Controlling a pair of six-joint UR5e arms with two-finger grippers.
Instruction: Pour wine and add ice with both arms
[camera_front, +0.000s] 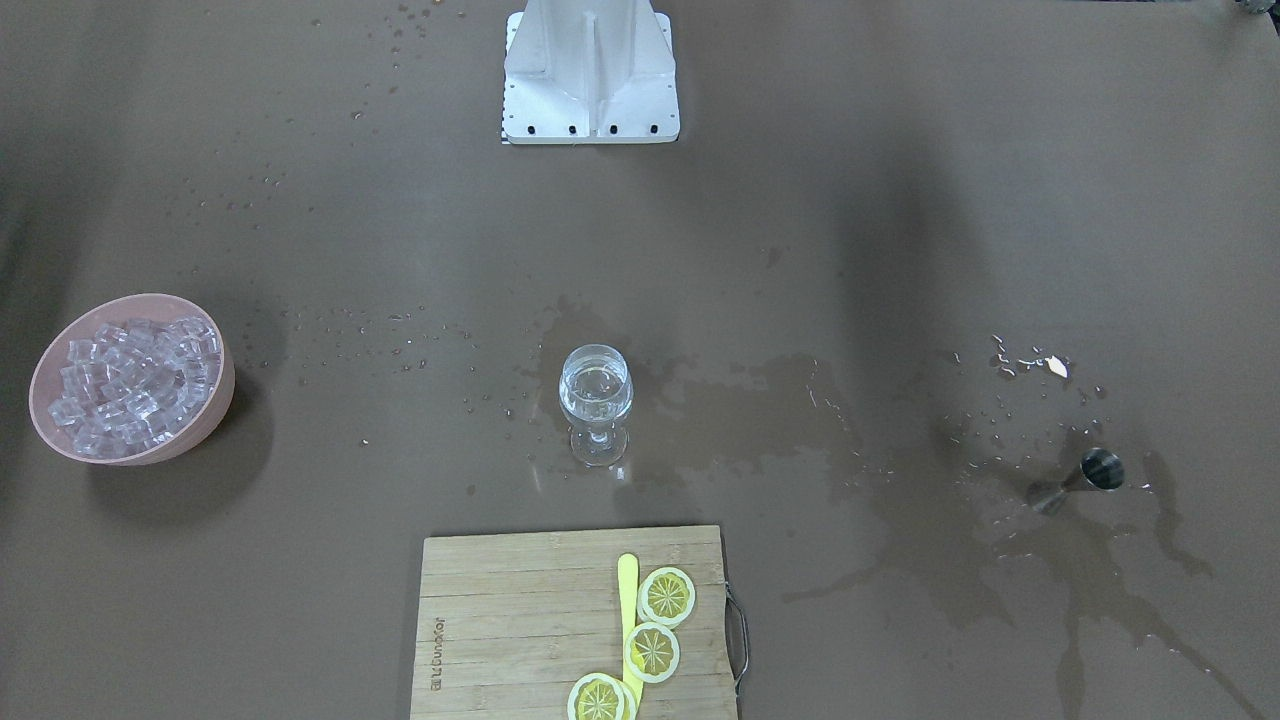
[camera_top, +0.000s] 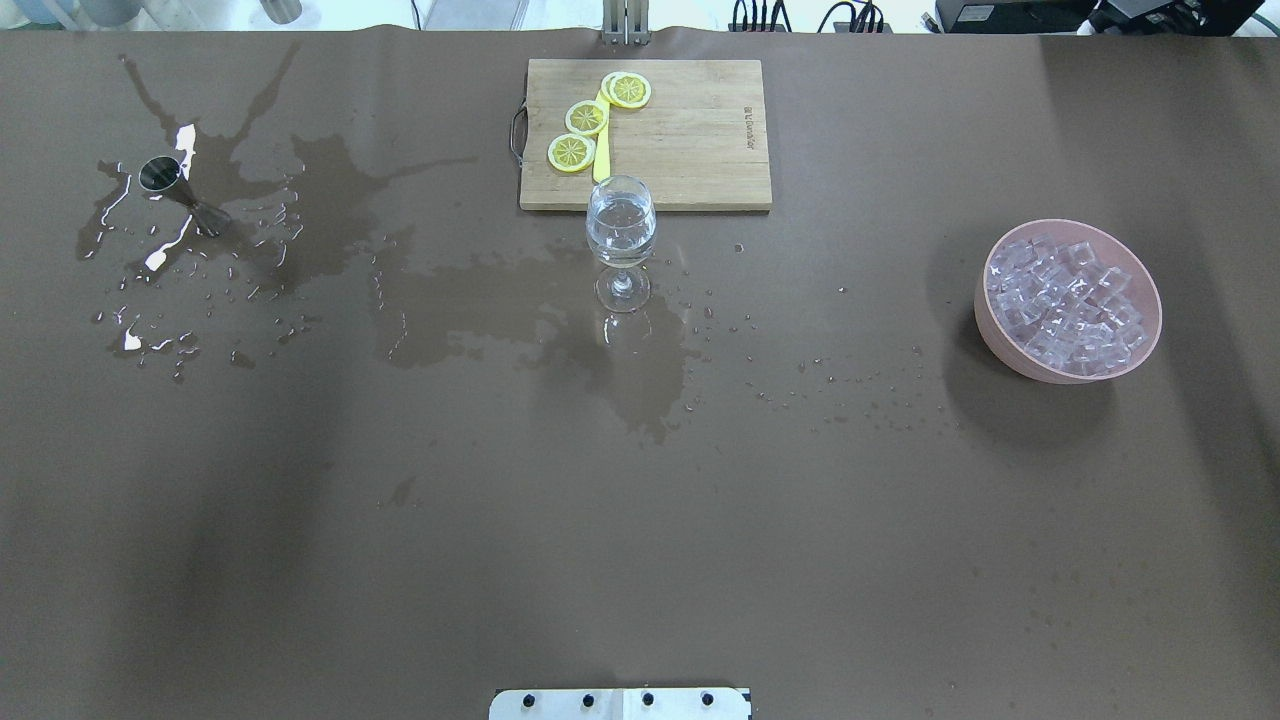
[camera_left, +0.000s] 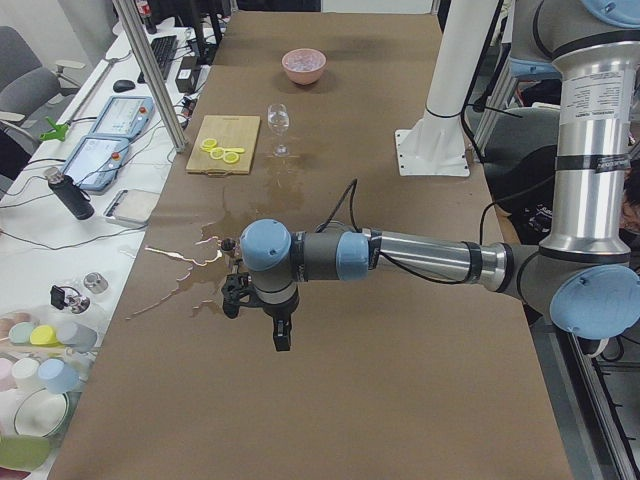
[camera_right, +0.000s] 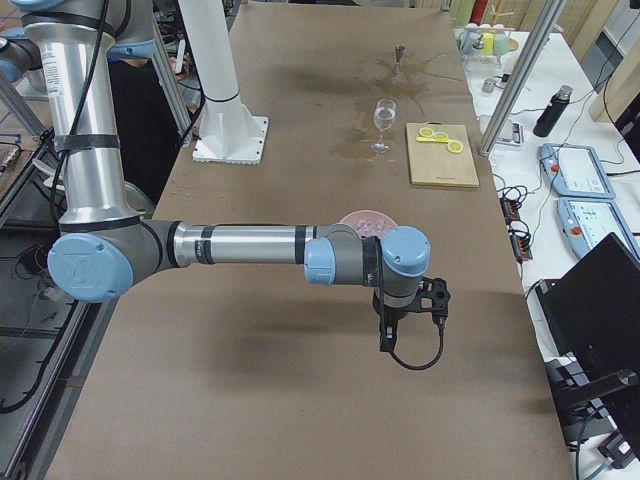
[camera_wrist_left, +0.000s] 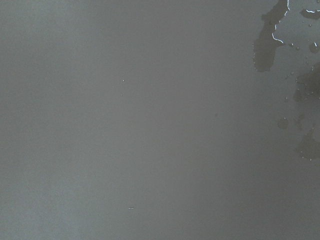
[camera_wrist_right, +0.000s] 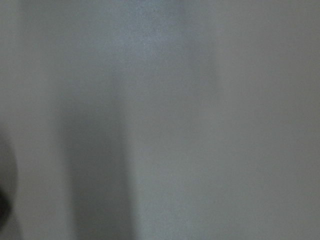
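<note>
Stemmed glass (camera_front: 595, 400), glossy ice cubes (camera_front: 135, 385), pink bowl (camera_front: 195, 437)

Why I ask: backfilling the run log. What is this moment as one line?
glass: upright, clear liquid inside | ice: heaped in pink bowl | jigger: amid spill | left arm, right arm: away from objects

I log the table (camera_top: 640, 550) as matt brown and paper-like, with glossy wet patches (camera_top: 520, 310). The wine glass (camera_top: 621, 225) is clear and smooth; the ice (camera_top: 1068, 300) is glossy, in a matt pink, plastic-looking bowl (camera_top: 1000, 338). The cutting board (camera_top: 690, 150) is pale grained wood, the jigger (camera_top: 180, 195) polished metal, and the left arm (camera_left: 430, 255) satin grey metal.
</note>
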